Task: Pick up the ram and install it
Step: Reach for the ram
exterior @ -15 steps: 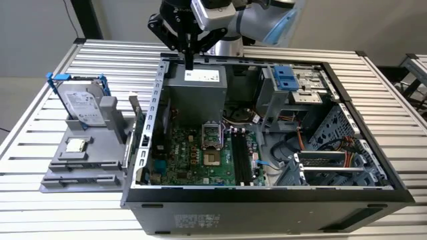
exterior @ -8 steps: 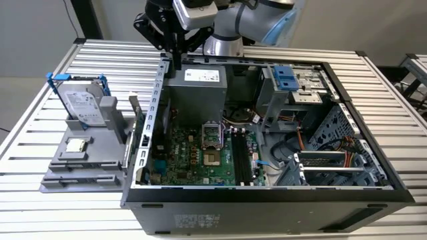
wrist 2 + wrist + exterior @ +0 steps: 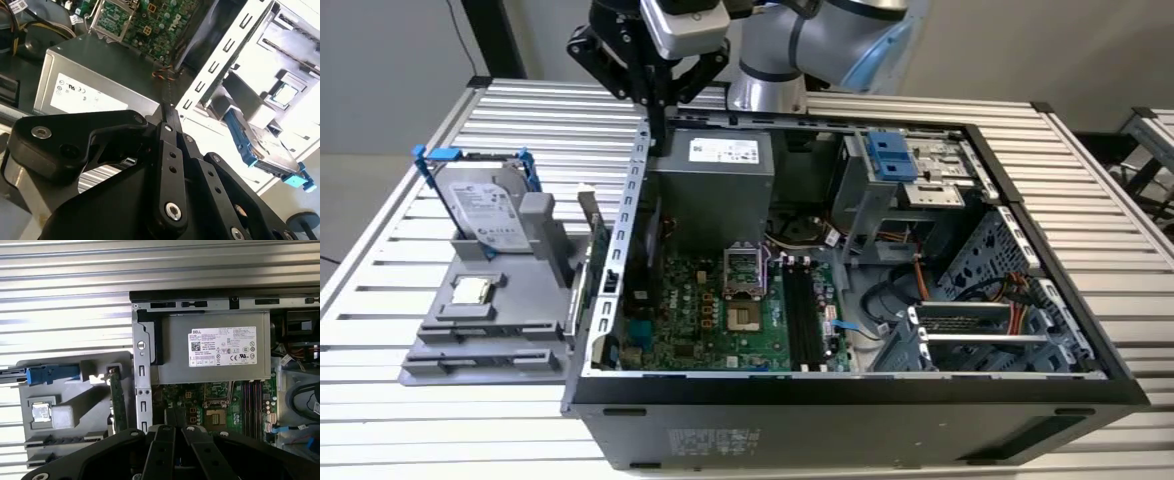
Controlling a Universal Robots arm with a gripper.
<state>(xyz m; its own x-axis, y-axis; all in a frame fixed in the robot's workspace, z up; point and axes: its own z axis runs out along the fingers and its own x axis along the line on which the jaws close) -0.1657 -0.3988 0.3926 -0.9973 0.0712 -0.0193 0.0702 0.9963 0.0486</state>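
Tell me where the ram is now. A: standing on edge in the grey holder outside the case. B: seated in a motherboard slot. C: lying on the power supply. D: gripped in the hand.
A: the ram stands on edge in the grey holder, just outside the case wall, while the hand near the power supply holds nothing.

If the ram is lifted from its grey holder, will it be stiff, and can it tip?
Probably stiff and light: the ram is a thin, narrow green board. It stands on its edge in the grey holder, so a sideways push could tip it.
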